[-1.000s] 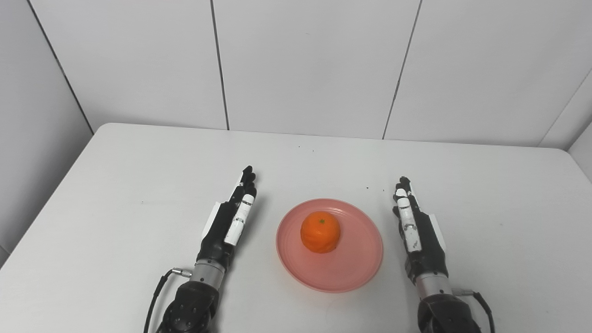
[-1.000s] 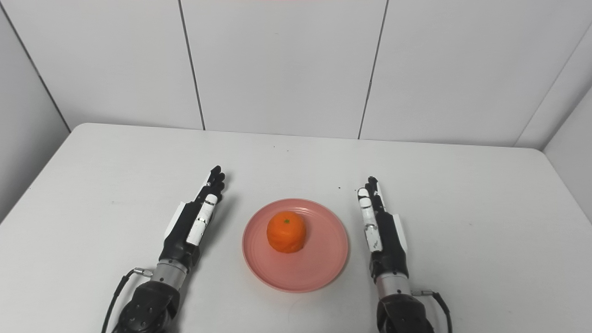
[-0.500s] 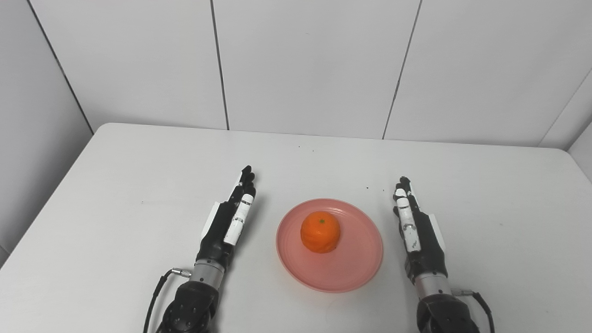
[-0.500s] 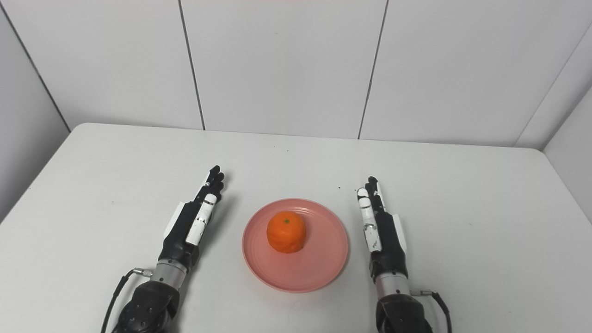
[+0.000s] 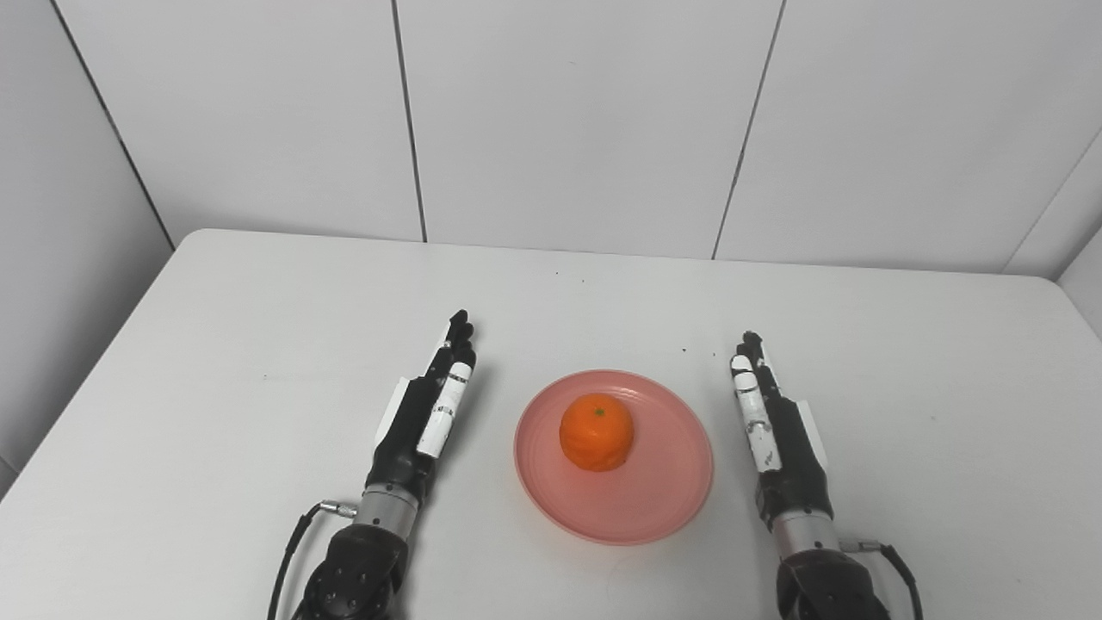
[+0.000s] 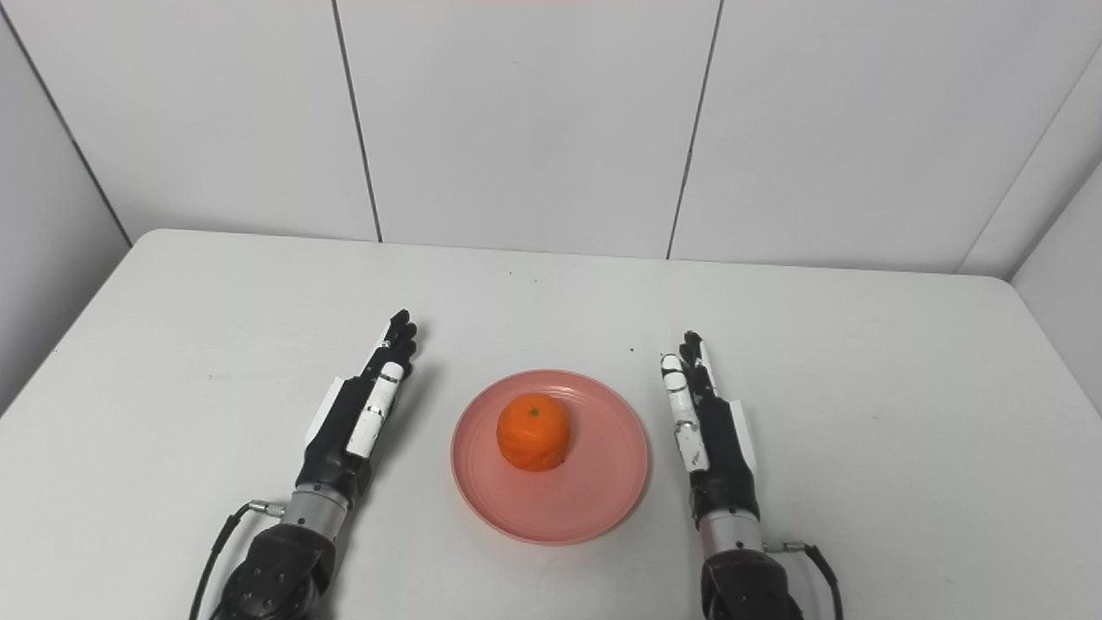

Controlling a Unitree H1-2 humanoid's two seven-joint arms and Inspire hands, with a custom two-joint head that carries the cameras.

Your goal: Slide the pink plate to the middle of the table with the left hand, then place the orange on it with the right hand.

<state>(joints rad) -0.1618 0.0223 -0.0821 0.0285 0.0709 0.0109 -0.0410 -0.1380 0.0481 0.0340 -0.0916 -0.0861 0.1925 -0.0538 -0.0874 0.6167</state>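
Item: pink plate (image 5: 654,499), near the middle of the white table (image 5: 215,344), between my two hands. Item: orange (image 5: 597,431), resting on the plate (slightly toward its far-left side). Item: my left hand (image 5: 424,413), fingers extended, holding nothing, just left of the plate. Item: my right hand (image 5: 775,426), likewise stretched flat and empty, just right of it.
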